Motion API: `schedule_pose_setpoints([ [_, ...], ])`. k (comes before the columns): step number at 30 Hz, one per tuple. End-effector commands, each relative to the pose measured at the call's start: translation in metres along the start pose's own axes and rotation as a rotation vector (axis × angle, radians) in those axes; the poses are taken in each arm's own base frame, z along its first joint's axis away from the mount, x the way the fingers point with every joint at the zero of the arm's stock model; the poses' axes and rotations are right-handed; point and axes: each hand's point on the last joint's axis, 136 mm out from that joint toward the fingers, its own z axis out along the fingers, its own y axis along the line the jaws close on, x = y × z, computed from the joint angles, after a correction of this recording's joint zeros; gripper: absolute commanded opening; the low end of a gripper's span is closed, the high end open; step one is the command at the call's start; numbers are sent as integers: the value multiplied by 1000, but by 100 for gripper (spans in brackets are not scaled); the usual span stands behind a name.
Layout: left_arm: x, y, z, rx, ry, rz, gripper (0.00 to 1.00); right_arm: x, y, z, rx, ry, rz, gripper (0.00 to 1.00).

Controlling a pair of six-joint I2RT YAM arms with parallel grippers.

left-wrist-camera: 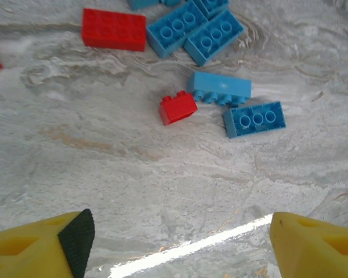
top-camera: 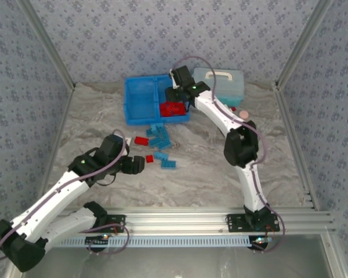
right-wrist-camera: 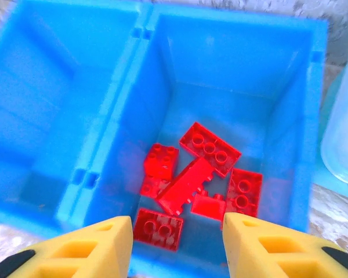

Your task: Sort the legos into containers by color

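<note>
The bright blue tray (top-camera: 140, 107) stands at the back of the table. Its right compartment (right-wrist-camera: 232, 87) holds several red legos (right-wrist-camera: 200, 174); its left compartment (right-wrist-camera: 40, 104) is bare. My right gripper (right-wrist-camera: 177, 249) hovers open above the right compartment, nothing between its fingers. On the table lie light blue legos (left-wrist-camera: 197, 32), a long red lego (left-wrist-camera: 114, 29) and a small red lego (left-wrist-camera: 177, 108), with another blue pair (left-wrist-camera: 238, 104) beside it. My left gripper (left-wrist-camera: 180, 243) is open, well above bare table short of the small red lego, also seen from above (top-camera: 140, 165).
A pale-blue lidded case (top-camera: 223, 81) with a white handle sits right of the tray. A pink disc (top-camera: 242, 113) lies beside the right arm. Patterned walls and metal rails enclose the table; a rail runs along the near edge.
</note>
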Motion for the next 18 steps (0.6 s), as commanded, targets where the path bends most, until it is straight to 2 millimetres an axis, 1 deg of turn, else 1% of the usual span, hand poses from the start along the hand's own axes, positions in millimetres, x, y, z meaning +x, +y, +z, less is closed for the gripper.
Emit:
schedule_pose_setpoints([
  [1,4,-13,20,29,23,49,77,-7,13,-61,-55,-79,3,50],
  [2,-1,-17,29,32,10,64,76,-2,13,-79,-74,-102,10,52],
  [4,-2,-14,46,-3,26,70,75,15,11,-102,-96,-118,43,55],
  [7,-8,-8,68,-83,58,45,72,47,5,-129,-106,-110,86,61],
  [8,-9,-8,76,-96,61,26,70,55,2,-138,-95,-114,99,63],
  [11,-13,-9,97,-115,75,-17,62,79,-12,-157,-57,-119,131,66],
  [12,-12,-11,104,-117,86,-19,61,83,-15,-163,-49,-125,138,67],
  [13,-12,-13,111,-110,95,-20,61,83,-17,-171,-46,-144,143,67],
  [14,-13,-18,119,-93,102,-16,61,94,-21,-171,-34,-129,141,68],
  [16,-14,-21,129,-83,108,-19,62,98,-25,-174,-18,-133,133,70],
  [18,-16,-21,137,-97,116,-13,65,100,-28,-175,-7,-123,124,70],
])
